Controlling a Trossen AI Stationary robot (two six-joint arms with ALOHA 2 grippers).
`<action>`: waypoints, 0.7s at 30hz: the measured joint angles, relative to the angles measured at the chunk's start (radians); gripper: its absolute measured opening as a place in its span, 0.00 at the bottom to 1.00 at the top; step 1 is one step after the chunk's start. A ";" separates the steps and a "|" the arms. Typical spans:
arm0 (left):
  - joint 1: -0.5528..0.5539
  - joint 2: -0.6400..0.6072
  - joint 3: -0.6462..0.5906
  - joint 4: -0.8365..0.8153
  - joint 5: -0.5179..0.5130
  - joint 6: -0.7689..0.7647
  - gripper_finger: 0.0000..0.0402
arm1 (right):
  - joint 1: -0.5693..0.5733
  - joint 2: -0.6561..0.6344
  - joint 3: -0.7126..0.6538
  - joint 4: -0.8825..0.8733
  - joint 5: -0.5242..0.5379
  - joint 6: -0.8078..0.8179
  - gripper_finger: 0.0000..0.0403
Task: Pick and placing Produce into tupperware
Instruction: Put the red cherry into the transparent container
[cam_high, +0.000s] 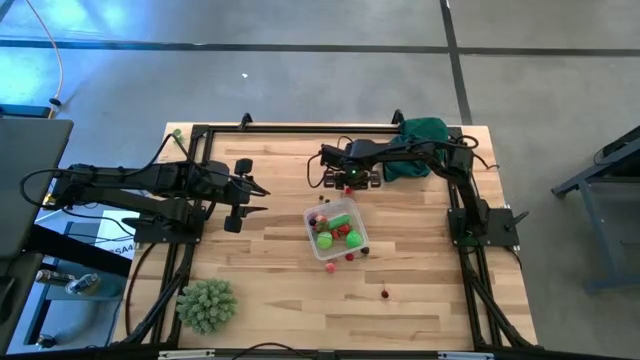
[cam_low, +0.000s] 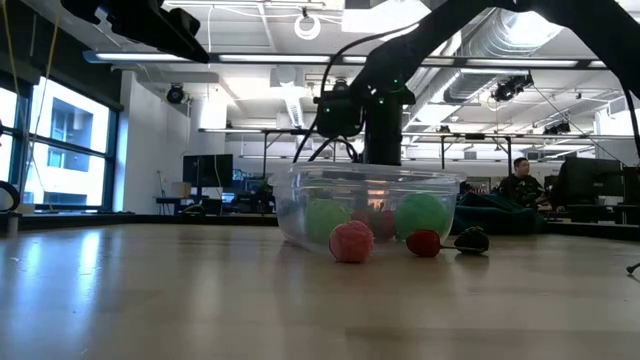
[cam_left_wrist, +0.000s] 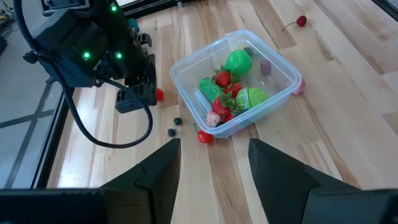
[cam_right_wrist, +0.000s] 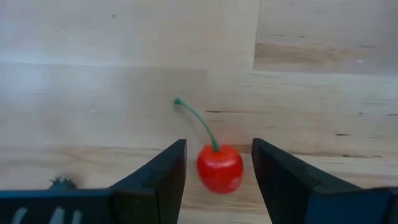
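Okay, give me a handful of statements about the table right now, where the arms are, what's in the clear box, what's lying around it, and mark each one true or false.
1. The right end effector has its fingers open on either side of a red cherry. True.
2. The tupperware is empty. False: it holds green and red produce.
3. The spiky green ball sits inside the tupperware. False: it lies on the table near the left front corner, apart from the box.
4. A few small pieces lie on the wood outside the tupperware. True: another stemmed cherry lies apart from it.
5. The left end effector is gripping a strawberry. False: it is open, empty and left of the box.
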 joint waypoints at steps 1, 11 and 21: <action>0.000 0.000 0.000 0.000 0.000 0.000 0.45 | 0.000 0.002 0.000 0.000 0.000 -0.006 0.43; 0.000 0.000 0.000 0.000 0.000 0.000 0.45 | -0.004 0.023 0.003 0.010 -0.003 -0.053 0.43; 0.000 0.000 0.000 0.000 0.000 0.000 0.45 | -0.005 0.023 0.002 0.009 -0.010 -0.109 0.43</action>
